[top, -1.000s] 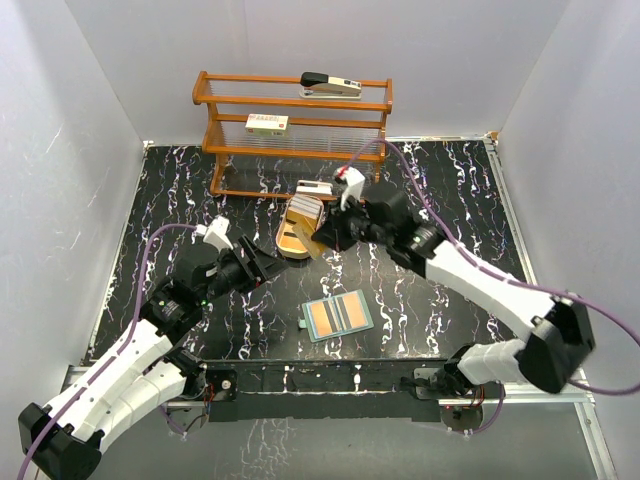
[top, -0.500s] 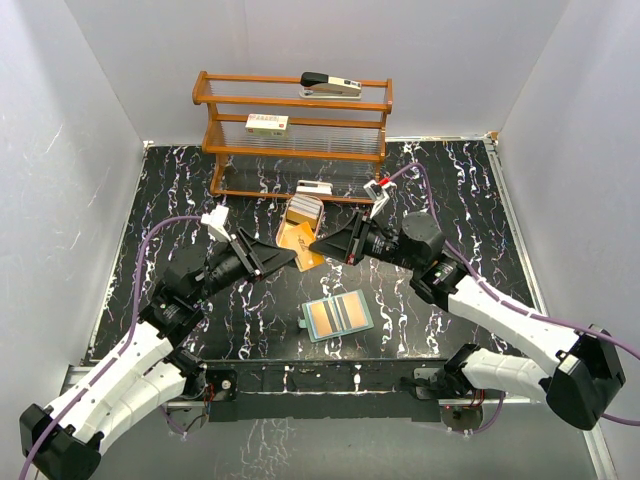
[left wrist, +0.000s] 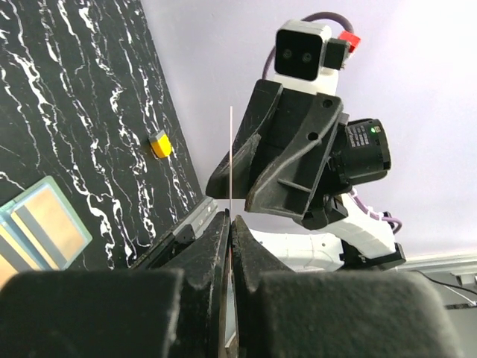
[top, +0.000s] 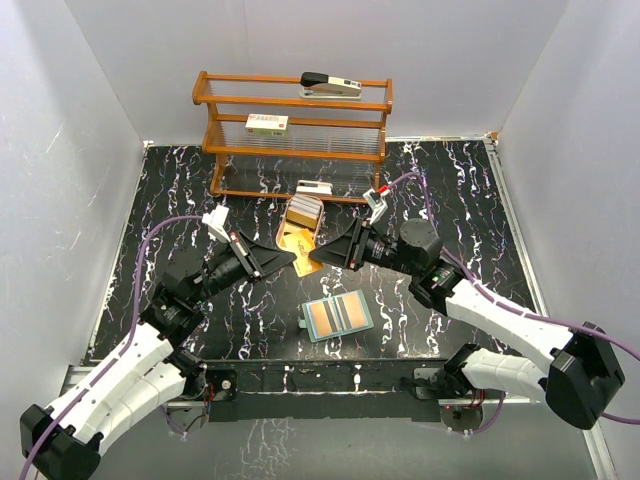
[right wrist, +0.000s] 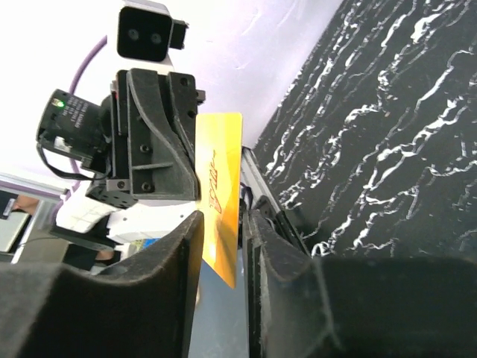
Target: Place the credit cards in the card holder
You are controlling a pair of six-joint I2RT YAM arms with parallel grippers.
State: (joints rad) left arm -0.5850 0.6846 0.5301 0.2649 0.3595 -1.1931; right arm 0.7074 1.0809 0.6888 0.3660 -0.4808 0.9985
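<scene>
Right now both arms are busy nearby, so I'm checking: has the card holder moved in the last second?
No. The card holder lies open at the same spot, unchanged against the wooden shelf behind it.

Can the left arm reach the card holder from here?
Probably yes: the card holder lies open with nothing between it and the left gripper, which pinches a gold card that the right gripper flanks.

Both arms [top: 130, 365] wear white shells, black joints and purple cables [top: 138, 270]
</scene>
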